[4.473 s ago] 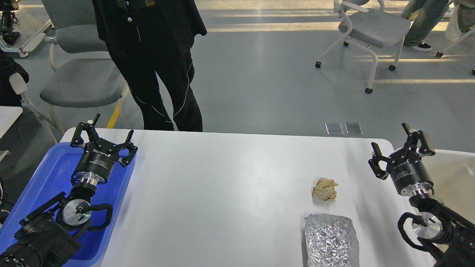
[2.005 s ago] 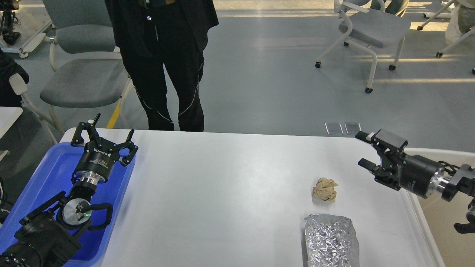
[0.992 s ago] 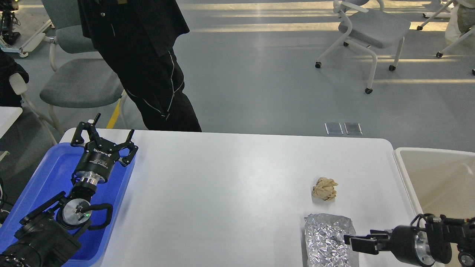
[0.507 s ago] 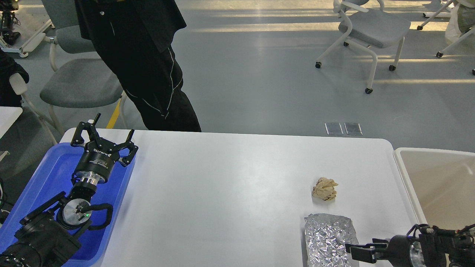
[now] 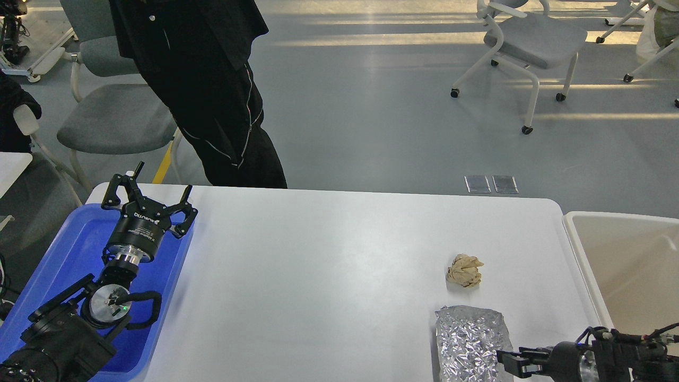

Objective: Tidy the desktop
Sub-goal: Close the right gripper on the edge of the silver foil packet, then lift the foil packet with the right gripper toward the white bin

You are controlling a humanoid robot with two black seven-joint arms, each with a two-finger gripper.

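The white desktop point(image 5: 329, 276) fills the middle of the head view. A crumpled beige paper ball point(image 5: 464, 270) lies on its right part. A silver foil bag point(image 5: 469, 342) lies flat just in front of it, at the near edge. My left gripper point(image 5: 148, 199) is open and empty, held over the far right rim of the blue tray point(image 5: 63, 254). My right gripper point(image 5: 508, 362) comes in low from the bottom right and points left. Its fingers show slightly apart at the foil bag's right edge.
A cream-coloured bin point(image 5: 636, 265) stands against the desktop's right side. A person in black point(image 5: 212, 79) stands behind the far left edge. Grey chairs point(image 5: 116, 116) stand on the floor beyond, and another point(image 5: 536, 37) at the far right.
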